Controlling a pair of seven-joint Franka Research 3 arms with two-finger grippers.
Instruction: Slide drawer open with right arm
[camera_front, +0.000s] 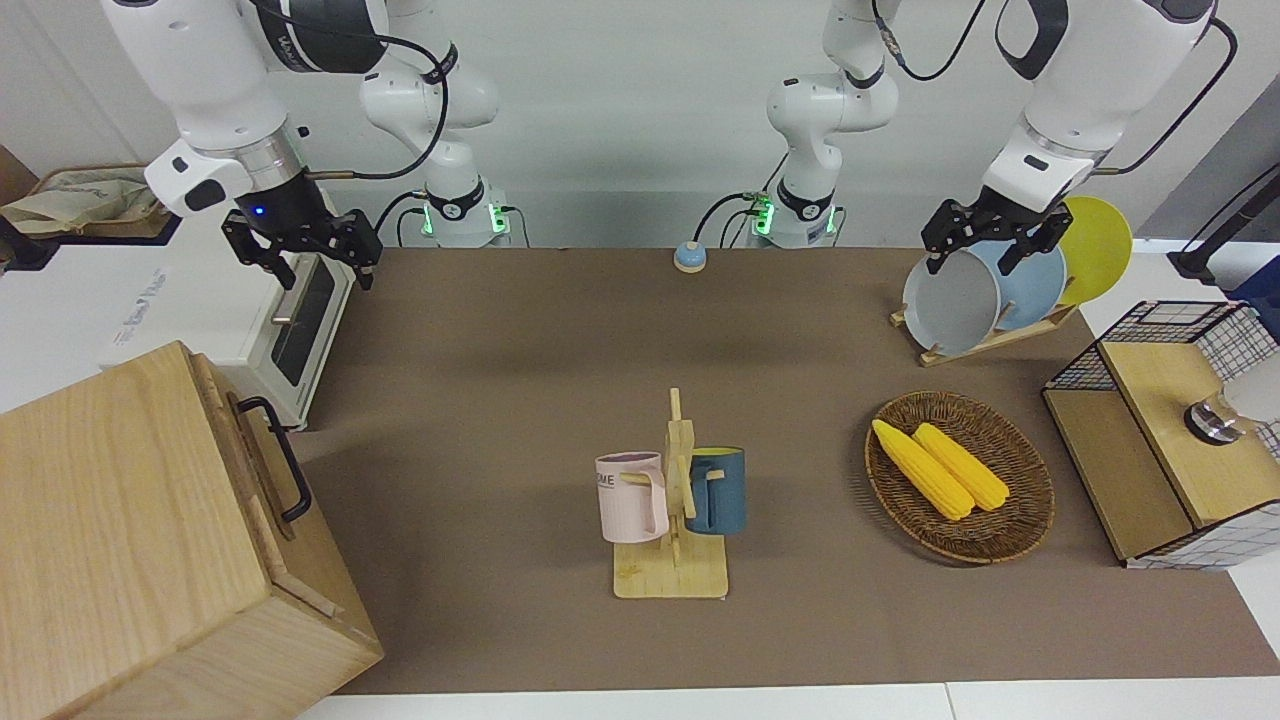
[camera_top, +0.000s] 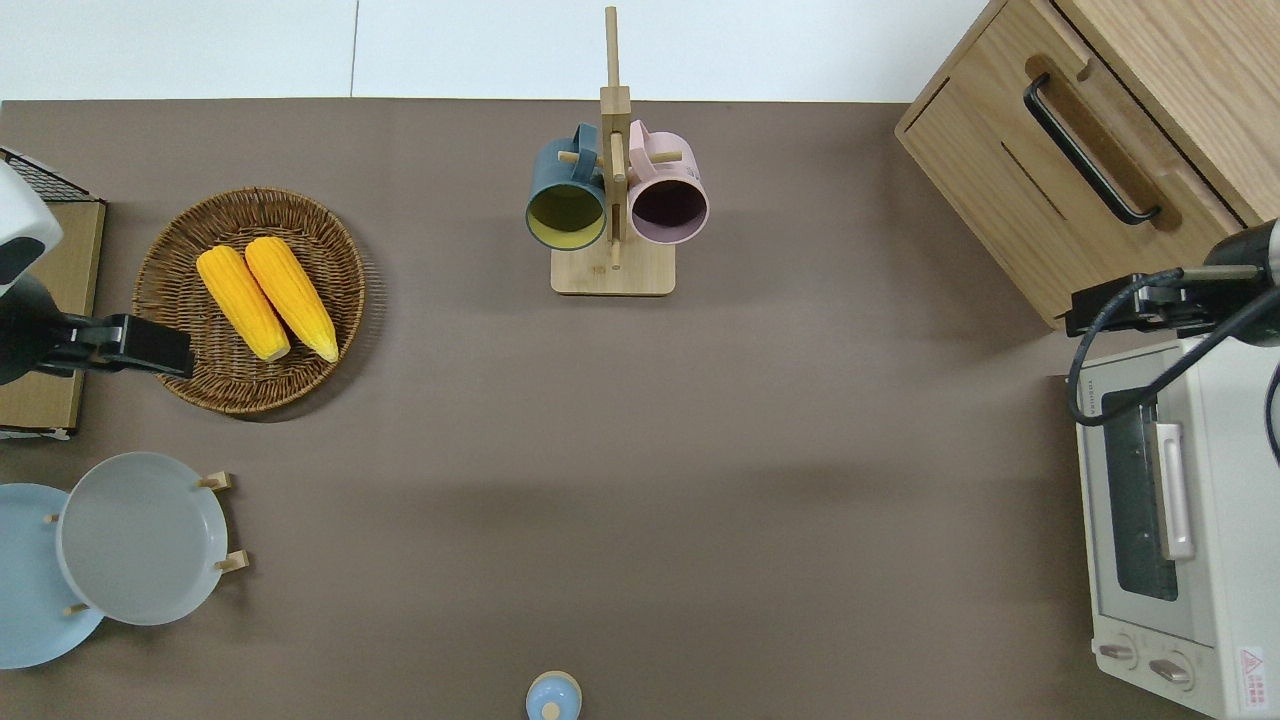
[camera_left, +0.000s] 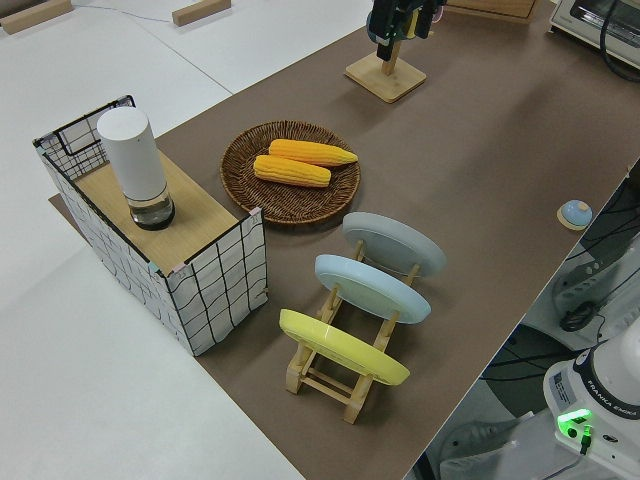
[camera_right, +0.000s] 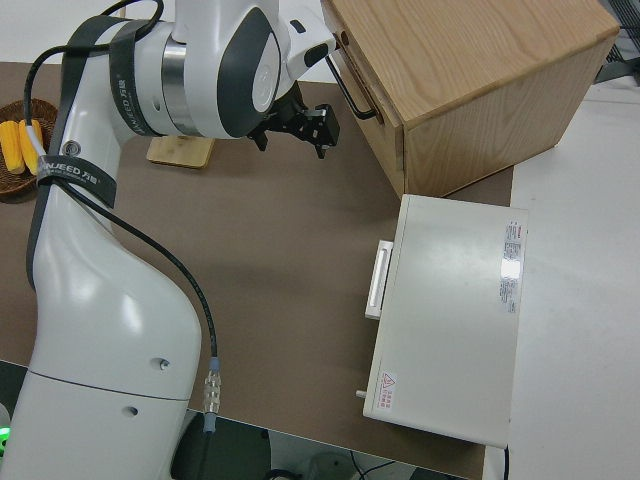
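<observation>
The drawer (camera_top: 1165, 150) runs along the top of the front of a big pale wooden box (camera_front: 120, 520) at the right arm's end of the table. Its front lies flush with the box. The black bar handle (camera_top: 1090, 150) is free, also visible in the front view (camera_front: 283, 462) and the right side view (camera_right: 350, 90). My right gripper (camera_front: 318, 268) hangs open and empty in the air, blue light on. From overhead the right gripper (camera_top: 1110, 305) is over the gap between the box's corner and the toaster oven, short of the handle. My left arm is parked, its gripper (camera_front: 985, 250) open.
A white toaster oven (camera_top: 1170, 520) stands beside the box, nearer to the robots. A wooden mug rack (camera_top: 612, 200) with two mugs is mid-table. At the left arm's end are a corn basket (camera_top: 250, 300), a plate rack (camera_front: 985, 300) and a wire-grid cabinet (camera_front: 1170, 430).
</observation>
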